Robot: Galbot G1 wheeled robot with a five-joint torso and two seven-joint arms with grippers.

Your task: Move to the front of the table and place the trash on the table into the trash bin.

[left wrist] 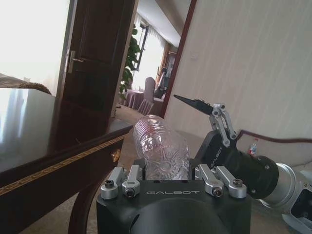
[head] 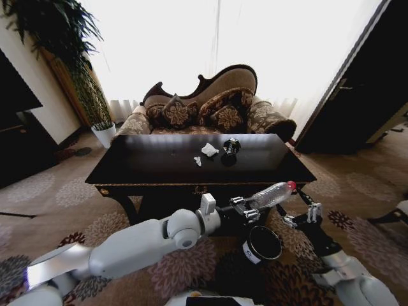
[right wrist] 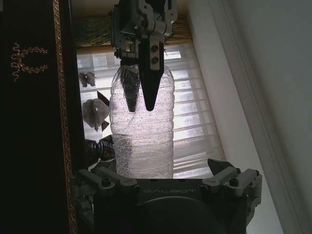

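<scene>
Above bin (head: 263,243), at surface's (head: 159,167) 5 o'clock: left pincer (head: 244,209) clamps bottle (head: 271,194); right pincer (head: 305,215) spread wide. Risk: long bottle catches rim, falls outside.

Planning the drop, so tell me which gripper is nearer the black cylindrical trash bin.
Left, narrowly. The left gripper holds the clear plastic bottle just above the black cylindrical trash bin. The right gripper hovers above and to the bin's right, fingers open.

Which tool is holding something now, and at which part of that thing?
The left tool holds a clear plastic bottle by its base end; the right tool holds nothing.
</scene>
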